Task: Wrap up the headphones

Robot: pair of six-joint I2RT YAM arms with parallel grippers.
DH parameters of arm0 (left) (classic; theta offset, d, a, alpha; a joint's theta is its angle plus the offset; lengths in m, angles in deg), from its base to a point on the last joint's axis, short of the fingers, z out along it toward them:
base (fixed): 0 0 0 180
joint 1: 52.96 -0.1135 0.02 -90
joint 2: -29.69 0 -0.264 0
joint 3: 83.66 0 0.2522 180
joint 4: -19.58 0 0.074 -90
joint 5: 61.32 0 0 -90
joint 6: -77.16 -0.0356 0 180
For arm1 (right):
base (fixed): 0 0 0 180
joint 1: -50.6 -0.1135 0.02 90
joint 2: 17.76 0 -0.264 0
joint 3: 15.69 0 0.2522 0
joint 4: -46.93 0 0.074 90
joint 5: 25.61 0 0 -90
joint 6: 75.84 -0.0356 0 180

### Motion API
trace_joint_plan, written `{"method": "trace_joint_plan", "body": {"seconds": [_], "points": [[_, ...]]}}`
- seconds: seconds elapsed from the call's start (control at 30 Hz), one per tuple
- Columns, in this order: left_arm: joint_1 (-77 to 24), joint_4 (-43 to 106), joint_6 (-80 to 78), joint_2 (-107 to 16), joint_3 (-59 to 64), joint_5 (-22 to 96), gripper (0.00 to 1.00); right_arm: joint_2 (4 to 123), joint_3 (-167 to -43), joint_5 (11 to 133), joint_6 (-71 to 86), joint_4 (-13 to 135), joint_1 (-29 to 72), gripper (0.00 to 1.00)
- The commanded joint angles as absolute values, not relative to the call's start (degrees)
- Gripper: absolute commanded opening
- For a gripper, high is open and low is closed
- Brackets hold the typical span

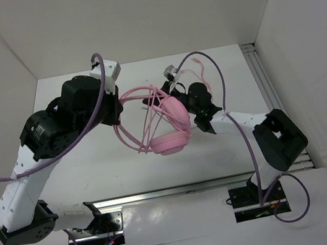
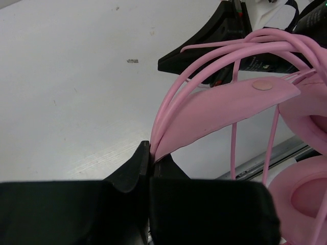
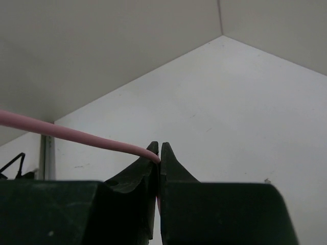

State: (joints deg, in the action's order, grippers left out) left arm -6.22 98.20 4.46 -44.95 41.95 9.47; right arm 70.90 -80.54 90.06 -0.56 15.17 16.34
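The pink headphones (image 1: 172,141) hang above the table between my two grippers, with both round ear cups at the lower right. The thin pink cord (image 1: 152,117) crosses the headband in several strands. My left gripper (image 1: 119,112) is shut on the middle of the headband's arc. In the left wrist view it (image 2: 150,152) pinches the headband's pink pad (image 2: 225,107), with an ear cup (image 2: 306,196) at the right. My right gripper (image 1: 178,88) reaches in behind the headband. In the right wrist view it (image 3: 159,151) is shut on the cord (image 3: 76,135), which runs off to the left.
White walls enclose the table on the back, left and right. An aluminium rail (image 1: 181,189) runs along the near edge and another rail (image 1: 271,89) along the right side. Thick purple robot cables (image 1: 224,90) loop over both arms.
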Motion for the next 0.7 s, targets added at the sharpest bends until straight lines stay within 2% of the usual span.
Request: {"method": "trace_joint_plan", "body": {"seconds": [0.0,0.17,0.33,0.5,0.6,0.63,0.67], "points": [[-5.9,89.2,12.0,-42.0,45.7,12.3,0.00,74.6,-78.5,93.9,-7.8,5.8,16.8,0.03],[-5.9,89.1,15.4,-40.7,50.5,10.9,0.00,76.8,-76.7,95.1,-12.9,-1.7,17.3,0.01],[-6.4,90.2,16.7,-43.0,54.2,18.2,0.00,79.7,-76.1,98.2,-20.4,-12.5,18.8,0.06],[-6.4,86.0,20.7,-41.0,51.7,16.7,0.00,84.9,-77.6,103.6,-27.8,-20.2,19.3,0.11],[-6.4,84.8,21.9,-41.0,52.5,16.7,0.00,90.7,-78.3,105.5,-34.7,-30.5,19.3,0.18],[-6.4,84.8,21.9,-41.0,54.2,16.7,0.00,93.4,-78.9,105.5,-35.9,-32.3,18.7,0.28],[-6.4,84.8,21.9,-41.7,54.9,16.7,0.00,94.7,-80.1,106.1,-36.8,-34.8,18.7,0.33]]}}
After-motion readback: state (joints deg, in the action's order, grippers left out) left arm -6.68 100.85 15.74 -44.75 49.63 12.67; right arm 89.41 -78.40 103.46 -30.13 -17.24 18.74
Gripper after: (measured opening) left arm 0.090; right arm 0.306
